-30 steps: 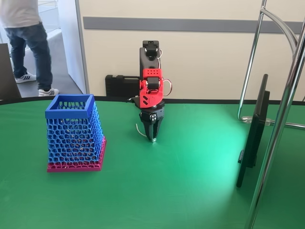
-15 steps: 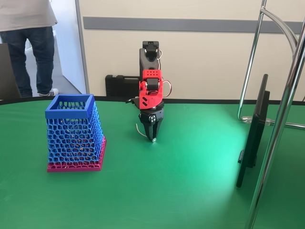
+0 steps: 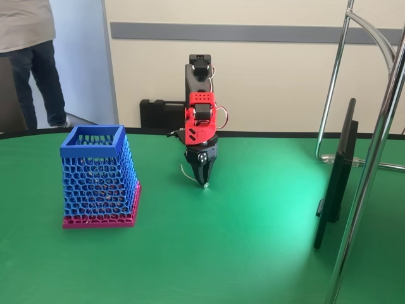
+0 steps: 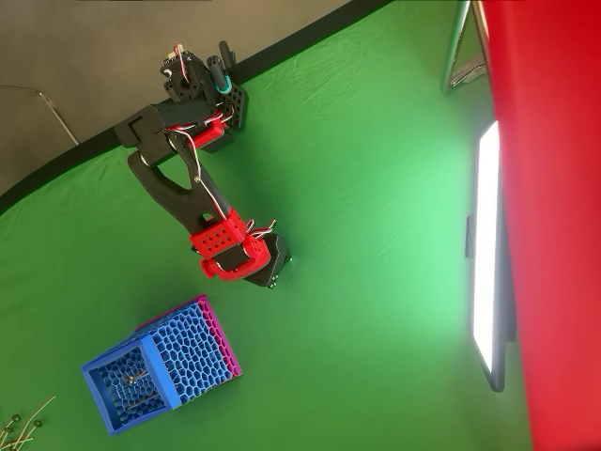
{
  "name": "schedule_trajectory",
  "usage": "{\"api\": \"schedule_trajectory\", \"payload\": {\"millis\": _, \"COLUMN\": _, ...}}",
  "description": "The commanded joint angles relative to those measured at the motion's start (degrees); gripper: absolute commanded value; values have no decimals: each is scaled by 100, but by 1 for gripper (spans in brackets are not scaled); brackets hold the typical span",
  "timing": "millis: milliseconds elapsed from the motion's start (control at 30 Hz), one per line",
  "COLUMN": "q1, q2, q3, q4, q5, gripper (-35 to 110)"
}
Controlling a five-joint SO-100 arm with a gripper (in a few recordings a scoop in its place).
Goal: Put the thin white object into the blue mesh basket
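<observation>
In the fixed view, nearest the camera lies the bare green desk (image 3: 209,253). On its right a chrome tube frame (image 3: 373,158) rises, with a dark flat screen (image 3: 338,174) seen edge-on just behind it. To the left, a little farther back, the blue mesh basket (image 3: 98,177) stands upright on its pink base, open rim up; the overhead view (image 4: 160,366) shows something small and pale lying on its floor, too faint to identify.

Right of the basket and well apart from it, the red and black arm (image 3: 201,120) points its pincer (image 3: 204,182) straight down, tip at or just above the desk; I cannot tell whether it touches. The jaws look drawn nearly together, though this angle does not settle whether they are fully closed. The thin white object (image 3: 185,173) curves out from the pincer's side toward the basket, just above the cloth, so it seems pinched there; the contact itself is too small to confirm. From overhead the pincer (image 4: 275,272) hangs beneath the red wrist.

Behind the arm a black case (image 3: 161,114) sits against the beige wall. At far left a person's legs (image 3: 38,82) stand in a doorway.

No writing or brand is readable
</observation>
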Motion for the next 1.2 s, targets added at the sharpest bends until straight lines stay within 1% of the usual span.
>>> {"api": "schedule_trajectory", "payload": {"millis": 0, "q1": 44, "q2": 26, "q3": -158, "q4": -9, "q5": 0, "gripper": 6}}
{"api": "schedule_trajectory", "payload": {"millis": 200, "q1": 0, "q2": 9, "q3": -220, "q4": -26, "q5": -211, "gripper": 3}}
{"api": "schedule_trajectory", "payload": {"millis": 500, "q1": 88, "q2": 396, "q3": -615, "q4": -141, "q5": -1002, "gripper": 1}}
{"api": "schedule_trajectory", "payload": {"millis": 733, "q1": 18, "q2": 677, "q3": -1608, "q4": 299, "q5": -1635, "gripper": 1}}
{"api": "schedule_trajectory", "payload": {"millis": 867, "q1": 26, "q2": 888, "q3": -2329, "q4": 237, "q5": -2399, "gripper": 1}}
{"api": "schedule_trajectory", "payload": {"millis": 1000, "q1": 18, "q2": 1081, "q3": -2769, "q4": -185, "q5": -3357, "gripper": 1}}
{"api": "schedule_trajectory", "payload": {"millis": 1167, "q1": -26, "q2": 1327, "q3": -3050, "q4": -888, "q5": -4298, "gripper": 1}}
